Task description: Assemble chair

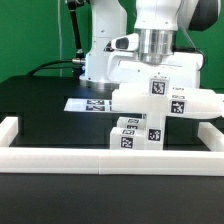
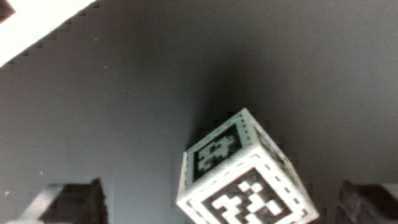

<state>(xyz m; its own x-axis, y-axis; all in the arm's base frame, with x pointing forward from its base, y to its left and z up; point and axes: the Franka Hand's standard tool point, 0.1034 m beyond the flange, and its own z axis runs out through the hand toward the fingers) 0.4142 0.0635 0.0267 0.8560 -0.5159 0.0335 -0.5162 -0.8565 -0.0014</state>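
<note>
The chair parts are white blocks bearing black-and-white tags. In the exterior view a large joined piece [image 1: 165, 100] lies across the middle, with smaller tagged blocks [image 1: 127, 137] stacked in front of it. My arm [image 1: 152, 45] comes down right behind the large piece, which hides the fingers. In the wrist view one tagged white block [image 2: 240, 172] stands between my two dark fingers [image 2: 71, 203], with a gap on either side. My gripper [image 2: 217, 203] is open and holds nothing.
A low white border wall [image 1: 110, 158] runs along the front and up the exterior view's left side [image 1: 10, 128]. The marker board [image 1: 88, 103] lies flat on the black table behind the parts. A white edge [image 2: 36, 30] crosses a corner of the wrist view.
</note>
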